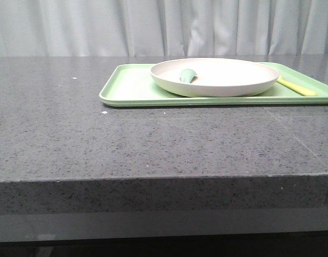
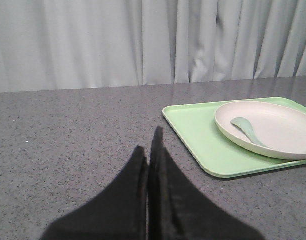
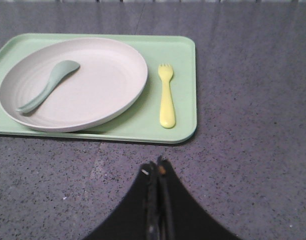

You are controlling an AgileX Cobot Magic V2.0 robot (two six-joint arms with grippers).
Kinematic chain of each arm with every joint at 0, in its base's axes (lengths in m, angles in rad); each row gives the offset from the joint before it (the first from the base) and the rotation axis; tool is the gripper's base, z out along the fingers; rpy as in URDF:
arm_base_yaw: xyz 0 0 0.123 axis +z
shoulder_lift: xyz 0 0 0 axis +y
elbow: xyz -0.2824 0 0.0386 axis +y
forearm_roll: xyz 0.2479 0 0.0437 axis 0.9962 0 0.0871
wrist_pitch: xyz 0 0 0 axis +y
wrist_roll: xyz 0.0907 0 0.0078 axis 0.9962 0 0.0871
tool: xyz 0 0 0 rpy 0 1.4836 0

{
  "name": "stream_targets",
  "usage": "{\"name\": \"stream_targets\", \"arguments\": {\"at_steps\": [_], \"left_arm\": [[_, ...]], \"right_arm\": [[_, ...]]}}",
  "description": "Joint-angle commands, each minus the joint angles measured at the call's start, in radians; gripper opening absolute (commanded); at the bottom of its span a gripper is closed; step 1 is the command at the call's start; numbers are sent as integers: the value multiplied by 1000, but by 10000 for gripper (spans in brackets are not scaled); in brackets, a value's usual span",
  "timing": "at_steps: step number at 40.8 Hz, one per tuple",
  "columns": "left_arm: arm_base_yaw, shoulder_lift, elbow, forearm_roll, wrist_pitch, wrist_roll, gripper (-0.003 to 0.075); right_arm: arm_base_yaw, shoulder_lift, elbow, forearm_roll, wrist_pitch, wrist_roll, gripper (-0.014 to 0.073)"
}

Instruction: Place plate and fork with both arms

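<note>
The cream-white plate (image 1: 215,76) lies on a light-green tray (image 1: 132,88) at the back right of the dark table. It also shows in the left wrist view (image 2: 278,127) and the right wrist view (image 3: 93,90). The pale-yellow fork (image 3: 166,95) lies on the tray just beside the plate, and shows in the front view (image 1: 296,85). My left gripper (image 2: 149,142) is shut and empty over bare table, apart from the tray (image 2: 203,135). My right gripper (image 3: 158,165) is shut and empty just off the tray's near edge (image 3: 183,125). Neither gripper shows in the front view.
A pale blue-green spoon (image 1: 187,76) lies inside the plate, also seen in the left wrist view (image 2: 248,130) and the right wrist view (image 3: 48,90). The table's front edge (image 1: 164,179) is near the camera. A grey curtain (image 1: 153,27) hangs behind the table.
</note>
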Motion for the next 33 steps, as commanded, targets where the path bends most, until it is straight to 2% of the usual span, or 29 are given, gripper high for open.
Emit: {"name": "stream_targets", "arguments": {"at_steps": [1,11,33], "left_arm": [[1,8,-25,-5,-73,-3,-18],[1,8,-25,-5,-73,-3,-18],[1,8,-25,-5,-73,-3,-18]], "right_arm": [[2,-106,43,-5,-117,-10,-115],[2,-309,143,-5,-158,-10,-116],[2,-322,143,-5,-155,-10,-116]]}}
